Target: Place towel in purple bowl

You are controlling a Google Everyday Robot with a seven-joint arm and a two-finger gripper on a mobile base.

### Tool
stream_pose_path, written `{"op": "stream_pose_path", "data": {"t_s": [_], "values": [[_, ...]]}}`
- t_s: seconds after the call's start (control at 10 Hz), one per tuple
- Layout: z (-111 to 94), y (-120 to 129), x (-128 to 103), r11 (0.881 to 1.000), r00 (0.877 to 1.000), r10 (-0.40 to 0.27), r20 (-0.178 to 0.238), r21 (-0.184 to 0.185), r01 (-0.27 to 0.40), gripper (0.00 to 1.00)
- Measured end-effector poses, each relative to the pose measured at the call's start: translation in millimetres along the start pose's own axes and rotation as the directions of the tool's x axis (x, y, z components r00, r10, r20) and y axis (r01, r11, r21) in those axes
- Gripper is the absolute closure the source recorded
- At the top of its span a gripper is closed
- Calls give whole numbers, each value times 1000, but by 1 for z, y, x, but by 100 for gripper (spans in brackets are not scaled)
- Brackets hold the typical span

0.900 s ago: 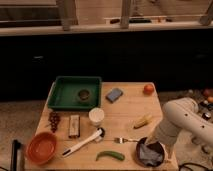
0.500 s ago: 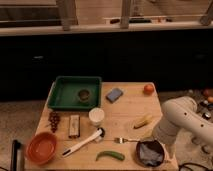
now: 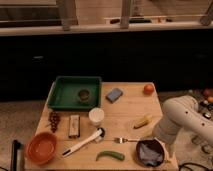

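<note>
The towel [image 3: 151, 154], likely soft and limp, lies bunched in the purple bowl [image 3: 138, 152] at the table's [image 3: 125, 107] front right corner; a raised fold suits pinching. The tool [image 3: 156, 141] sits at the bowl's rim, and it is open and holds nothing.

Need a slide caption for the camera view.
Robot arm with its hand at the purple bowl, dark towel inside, at a corner of the wooden table far from a green tray.

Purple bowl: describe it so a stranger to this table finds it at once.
Start at the wooden table, then go to its front right corner, below the white robot arm. There sits the dark purple bowl holding a crumpled dark towel, the gripper right at its far rim. The orange bowl at the front left is bright; this one is dark.
</note>
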Motion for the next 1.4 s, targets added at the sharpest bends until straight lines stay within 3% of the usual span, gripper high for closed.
{"op": "stream_pose_path", "data": {"t_s": [1.4], "values": [[-2,-1,5,1000,1000,-4,-7,9,4,20]]}}
